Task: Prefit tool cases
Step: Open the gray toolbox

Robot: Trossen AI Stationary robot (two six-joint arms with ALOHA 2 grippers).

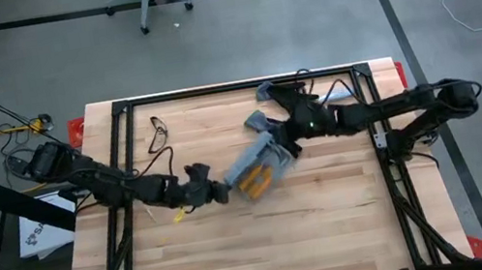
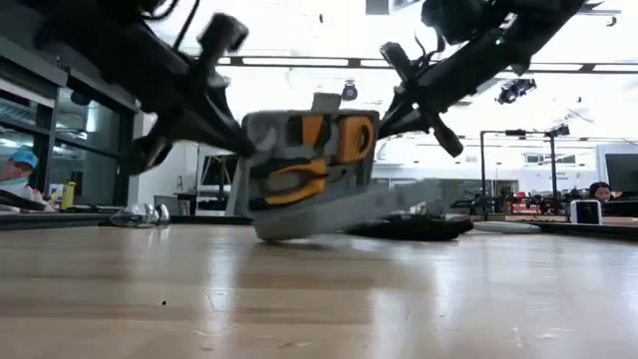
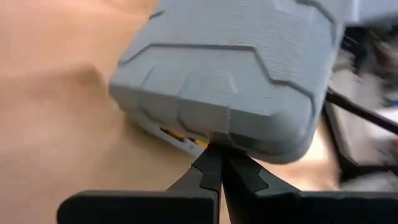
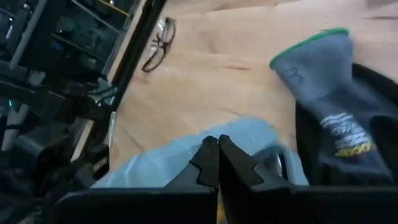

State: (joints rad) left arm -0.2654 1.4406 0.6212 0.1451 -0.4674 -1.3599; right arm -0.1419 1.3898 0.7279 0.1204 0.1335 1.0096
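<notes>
The grey-blue tool case lies mid-table, partly open, with orange tools showing inside. In the low view the case stands tilted, its lower edge on the table. My left gripper is shut at the case's left end, and the left wrist view shows it at the shell's rim. My right gripper is shut at the case's far right end, and it rests on pale blue plastic in the right wrist view. My left gripper touches the rim of the case's outer shell with its shut fingertips, slanting down from the table's left. A yellow strip shows in the gap just under that rim. My right gripper has its shut fingertips against the case's pale blue surface, slanting in from the far right. Which part of the case that is, I cannot tell.
A grey work glove with a green cuff lies beside the right gripper, and another glove lies at the far edge. Safety glasses sit far left. The black frame borders the table. The near half is bare wood.
</notes>
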